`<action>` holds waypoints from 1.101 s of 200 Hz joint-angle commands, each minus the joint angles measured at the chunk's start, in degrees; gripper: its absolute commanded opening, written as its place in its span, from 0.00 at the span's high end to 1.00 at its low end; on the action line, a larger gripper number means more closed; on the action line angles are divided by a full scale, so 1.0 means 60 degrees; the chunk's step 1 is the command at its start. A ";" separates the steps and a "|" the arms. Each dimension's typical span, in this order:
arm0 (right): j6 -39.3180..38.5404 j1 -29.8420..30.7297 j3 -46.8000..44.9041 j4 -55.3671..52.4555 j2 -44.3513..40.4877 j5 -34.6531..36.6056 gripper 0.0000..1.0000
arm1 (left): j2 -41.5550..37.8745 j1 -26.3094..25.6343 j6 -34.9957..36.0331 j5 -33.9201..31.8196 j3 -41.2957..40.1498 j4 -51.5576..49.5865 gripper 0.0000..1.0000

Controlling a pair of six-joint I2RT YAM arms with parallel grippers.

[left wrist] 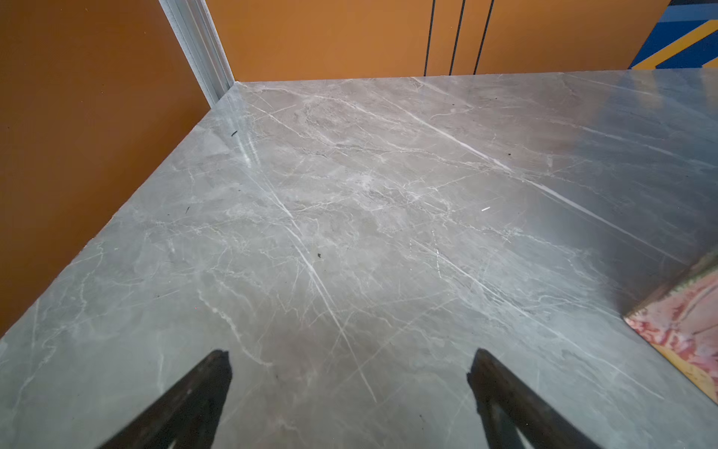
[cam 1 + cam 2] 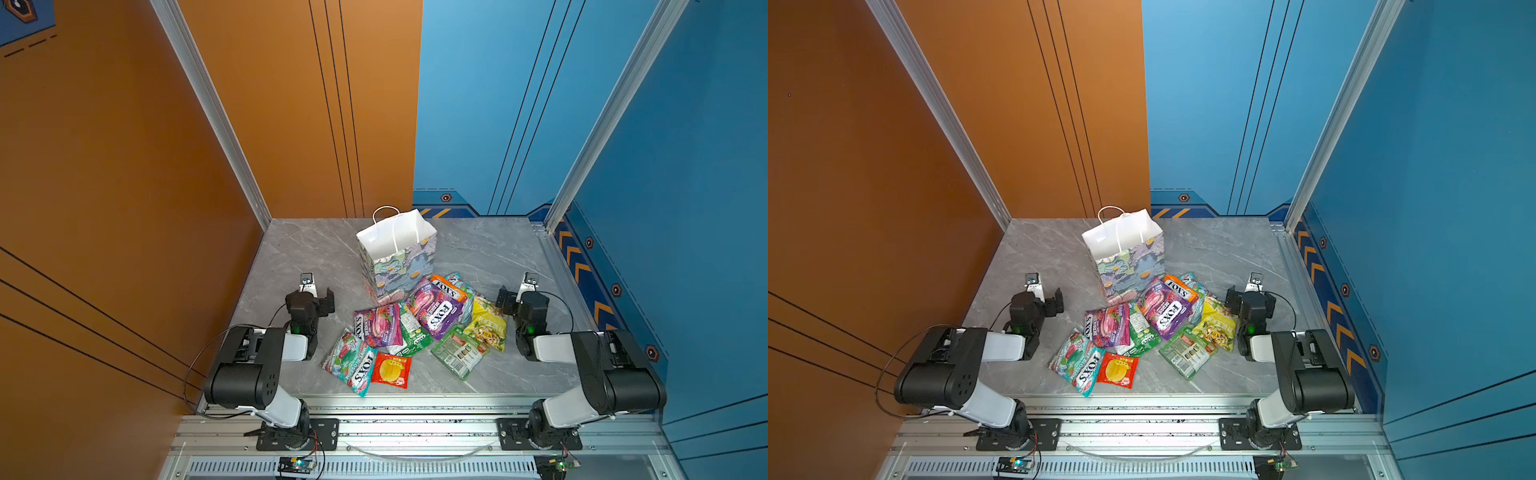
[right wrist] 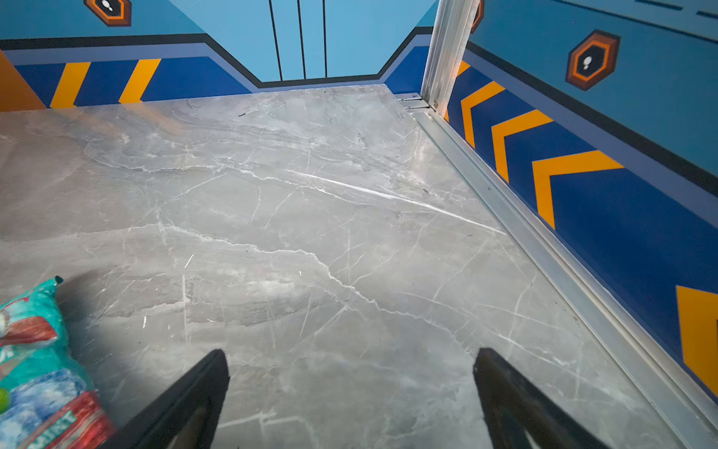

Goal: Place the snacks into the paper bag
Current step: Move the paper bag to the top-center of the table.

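The paper bag (image 2: 397,257) (image 2: 1126,254) stands upright and open at the middle back of the table, floral outside and white inside. The snacks lie in a loose pile in front of it: a purple FOX'S packet (image 2: 435,311), an orange one (image 2: 449,287), a teal one (image 2: 349,369) (image 2: 1077,370), a red-yellow sachet (image 2: 390,370), a green pouch (image 2: 457,354) and a yellow pouch (image 2: 487,323). My left gripper (image 2: 311,299) (image 1: 349,361) is open over bare table, left of the pile. My right gripper (image 2: 523,297) (image 3: 349,359) is open to the pile's right, next to a teal packet (image 3: 35,350). Neither holds anything.
The grey marble table (image 2: 478,249) is walled by an orange panel (image 2: 124,208) on the left and a blue panel (image 2: 665,208) on the right. An aluminium rail (image 2: 415,428) carrying both arm bases runs along the front. The bag's lower corner (image 1: 684,322) shows in the left wrist view.
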 commanded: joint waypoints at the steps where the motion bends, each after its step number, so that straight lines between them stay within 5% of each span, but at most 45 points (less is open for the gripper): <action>1: -0.0071 0.0012 0.0177 0.0214 0.0123 -0.0036 0.00 | 0.0089 -0.0040 0.0121 0.0183 0.0214 0.0117 0.02; 220: -0.0239 0.0193 0.0114 0.0331 0.0087 0.0155 0.00 | 0.0074 -0.0333 0.0380 -0.0020 -0.0072 0.0659 0.02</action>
